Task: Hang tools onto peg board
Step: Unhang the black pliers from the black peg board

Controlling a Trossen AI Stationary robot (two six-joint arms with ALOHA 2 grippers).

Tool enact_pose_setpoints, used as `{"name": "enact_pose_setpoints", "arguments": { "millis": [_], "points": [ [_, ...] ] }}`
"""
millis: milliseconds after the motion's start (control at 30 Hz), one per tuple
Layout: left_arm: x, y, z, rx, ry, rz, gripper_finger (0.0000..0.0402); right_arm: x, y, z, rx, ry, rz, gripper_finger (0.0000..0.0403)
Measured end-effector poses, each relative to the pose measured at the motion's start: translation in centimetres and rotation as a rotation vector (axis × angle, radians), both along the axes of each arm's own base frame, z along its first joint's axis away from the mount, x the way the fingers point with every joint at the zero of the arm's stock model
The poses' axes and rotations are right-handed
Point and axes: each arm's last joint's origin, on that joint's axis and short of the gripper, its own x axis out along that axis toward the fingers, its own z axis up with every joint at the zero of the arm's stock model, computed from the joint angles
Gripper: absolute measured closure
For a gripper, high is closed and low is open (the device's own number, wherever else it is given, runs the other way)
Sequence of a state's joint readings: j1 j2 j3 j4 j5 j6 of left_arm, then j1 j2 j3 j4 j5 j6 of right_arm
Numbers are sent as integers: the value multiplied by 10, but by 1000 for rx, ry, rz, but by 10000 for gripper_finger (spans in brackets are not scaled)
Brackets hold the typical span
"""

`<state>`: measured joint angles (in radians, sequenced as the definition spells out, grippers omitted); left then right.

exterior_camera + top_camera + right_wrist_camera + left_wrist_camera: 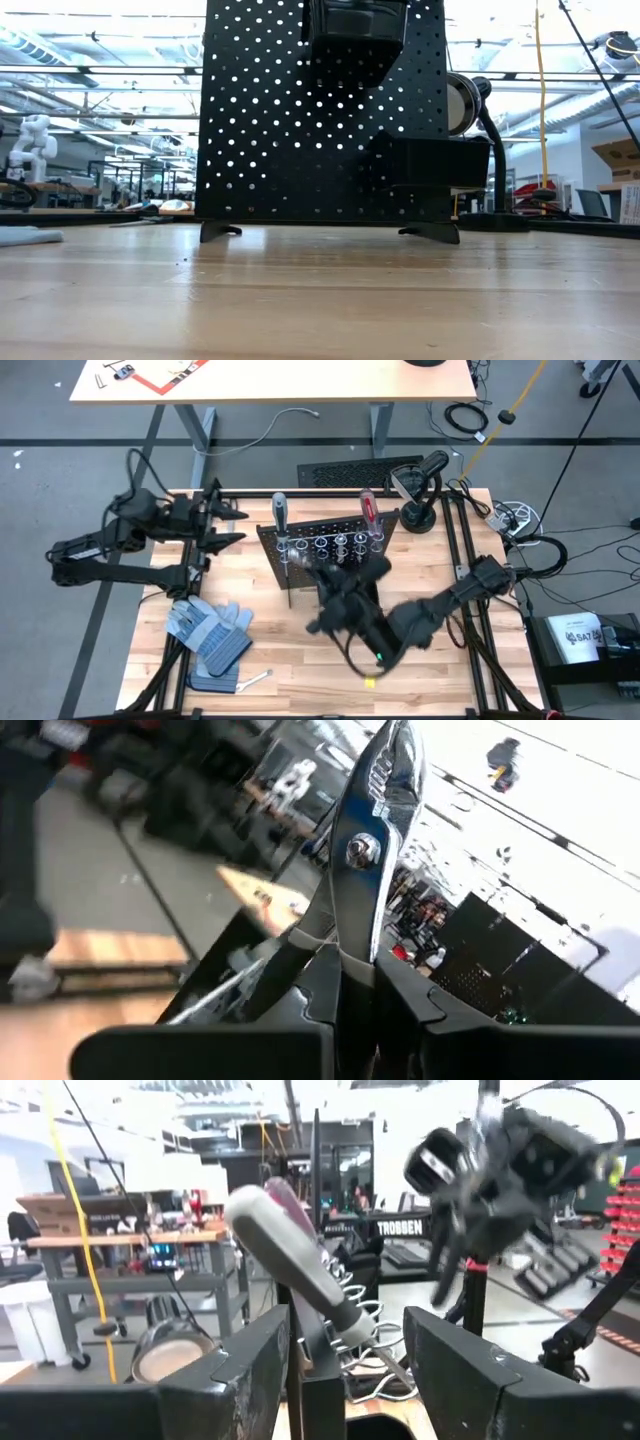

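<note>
My right fingers [350, 982] clench black-and-silver pliers [368, 840] just before the upright black perforated peg board [330, 532].
My left fingers [228, 526] hang released beside its grey-handled screwdriver [280, 512], high above the wooden counter [300, 670].

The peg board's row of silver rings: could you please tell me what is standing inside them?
In the peg board, the grey-handled screwdriver and the red-handled screwdriver stand at opposite ends of the silver rings. The middle rings look empty; the right gripper, holding pliers, covers the area just in front.
</note>
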<state>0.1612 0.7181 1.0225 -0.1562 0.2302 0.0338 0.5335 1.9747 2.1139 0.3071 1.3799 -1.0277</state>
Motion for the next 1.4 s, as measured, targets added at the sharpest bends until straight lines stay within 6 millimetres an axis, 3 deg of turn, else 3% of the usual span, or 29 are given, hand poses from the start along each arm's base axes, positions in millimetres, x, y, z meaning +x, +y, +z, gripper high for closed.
{"name": "enact_pose_setpoints", "arguments": {
  "millis": [333, 600, 833, 1133, 1400],
  "points": [
    [-38, -6, -1, -1, 9, 0, 195, -28, 55, -44, -7, 158, 86, 379],
    [-44, -7, -20, -33, 200, 0, 195, -46, 63, -113, 260, 283, 226, 379],
    [-39, -6, -28, -37, 221, 7, 195, -32, 64, -190, 408, 552, 114, 379],
    [-24, -3, -61, -74, 285, 18, 195, -3, 61, -261, 474, 781, 29, 379],
    [-14, -2, -88, -107, 324, 21, 195, 24, 61, -284, 586, 818, 146, 379]
  ]
}}
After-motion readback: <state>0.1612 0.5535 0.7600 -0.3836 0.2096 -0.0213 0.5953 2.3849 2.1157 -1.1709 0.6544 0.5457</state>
